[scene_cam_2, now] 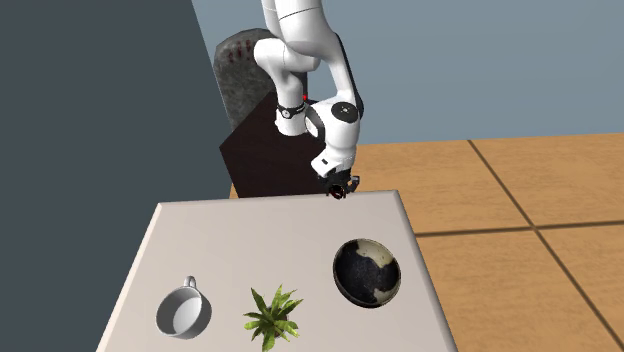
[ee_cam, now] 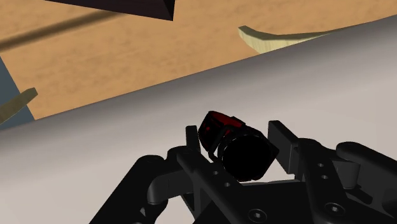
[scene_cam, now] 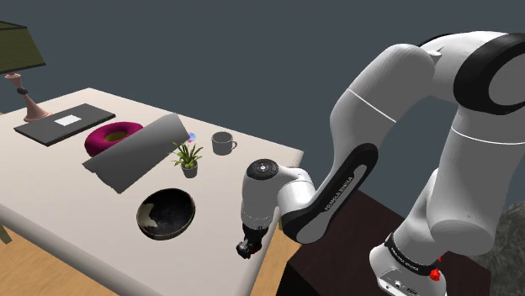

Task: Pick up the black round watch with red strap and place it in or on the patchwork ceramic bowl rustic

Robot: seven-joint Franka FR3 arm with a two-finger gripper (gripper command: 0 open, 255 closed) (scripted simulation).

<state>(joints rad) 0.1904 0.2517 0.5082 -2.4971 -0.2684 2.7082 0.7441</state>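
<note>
The black round watch with a red strap [ee_cam: 242, 149] sits between my gripper's [ee_cam: 236, 147] black fingers, which clasp it from both sides. In the shoulder view the gripper [scene_cam: 246, 247] hangs at the table's near corner, just over the edge, pointing down. The second exterior view shows the gripper [scene_cam_2: 341, 188] at the table's far edge with a bit of red at its tip. The bowl [scene_cam: 167, 214], dark with pale patches, stands on the table to the shoulder view's left of the gripper. In the second exterior view the bowl [scene_cam_2: 368, 272] lies nearer the camera than the gripper.
A small potted plant [scene_cam: 188, 158] and a grey mug [scene_cam: 223, 143] stand behind the bowl. Further back are a tilted grey sheet [scene_cam: 139, 153], a magenta ring [scene_cam: 113, 134], a dark flat slab [scene_cam: 65, 124] and a lamp [scene_cam: 21, 63]. The dark stand [scene_cam_2: 270, 150] adjoins the table [scene_cam: 67, 193].
</note>
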